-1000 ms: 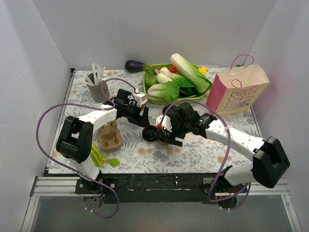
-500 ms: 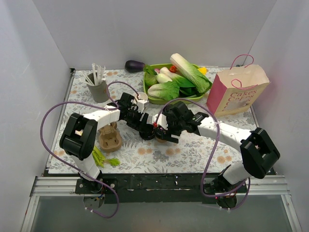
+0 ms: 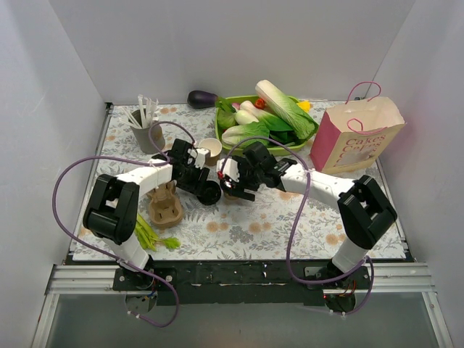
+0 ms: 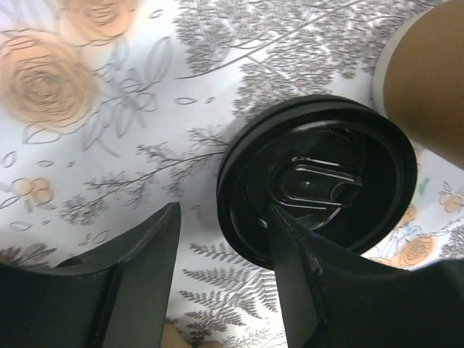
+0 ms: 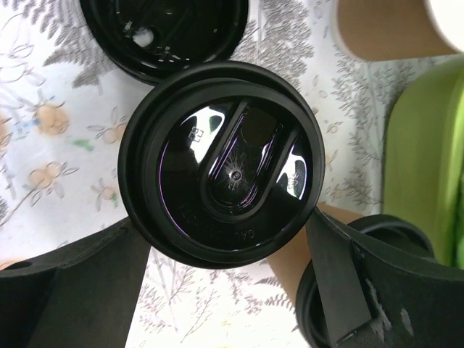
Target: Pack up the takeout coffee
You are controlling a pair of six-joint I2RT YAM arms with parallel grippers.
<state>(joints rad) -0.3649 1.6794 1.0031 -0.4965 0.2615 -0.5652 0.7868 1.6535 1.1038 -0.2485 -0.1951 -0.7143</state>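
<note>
My right gripper (image 3: pixel 230 183) (image 5: pixel 228 225) is shut on a tan takeout cup with a black lid (image 5: pixel 225 163), with a finger on each side of it. A loose black lid (image 3: pixel 210 193) (image 4: pixel 319 181) lies upside down on the mat just left of it. My left gripper (image 3: pixel 200 185) (image 4: pixel 225 212) is open and straddles that lid's near rim, with one finger over the lid and the other outside it. An open tan cup (image 3: pixel 211 147) (image 5: pixel 384 29) stands by the green tray. A tan cup wall (image 4: pixel 428 80) shows beside the loose lid. Another black lid (image 5: pixel 377 239) lies partly hidden behind my right finger.
The brown pulp cup tray (image 3: pixel 165 208) sits left of the grippers. A grey cup of white sticks (image 3: pixel 147 132) stands at the back left. A green tray (image 3: pixel 233 151) of vegetables and a pink-and-tan paper bag (image 3: pixel 355 141) are at the back right. An eggplant (image 3: pixel 201 98) and green stalks (image 3: pixel 154 238) lie nearby.
My right gripper has carried the lidded cup left and towards the back. My left gripper came down onto the loose lid, and both have shifted slightly left.
</note>
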